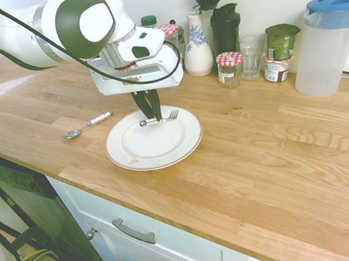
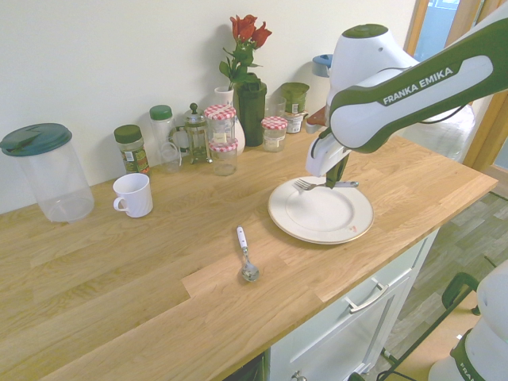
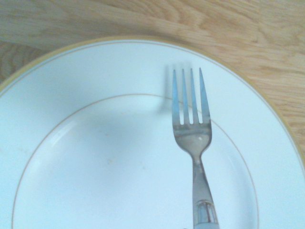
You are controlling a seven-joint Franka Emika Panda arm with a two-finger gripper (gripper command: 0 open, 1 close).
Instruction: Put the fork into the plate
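The task looks nearly finished. The slim silver metal fork (image 1: 173,114) is over the large round white plate (image 1: 156,143), near the centre of the first exterior frame, and the dark two-finger tool (image 1: 157,116) is closed narrowly on it. The fork lies crosswise above the far part of the plate, within its outline. What seems left is a small lowering, if there is any gap at all, then opening the tool and lifting away. Whether the fork already touches the china I cannot tell; the soft shadow beside the tines in the wrist view suggests that they sit a little above it.

The wrist view gives the four tines clearly, reaching over the rim, and the start of the handle at the lower edge of the frame, but neither the grip nor the rest of the handle. The two exterior views show the grip. Both also show the small red mark (image 1: 133,161) on the plate's rim, which the wrist view leaves out, and the metal spoon with a white handle (image 1: 89,124) on the wooden worktop (image 1: 270,174), apart from the plate. Only the second exterior view shows the white ribbed mug (image 2: 133,195), at the left of its frame.
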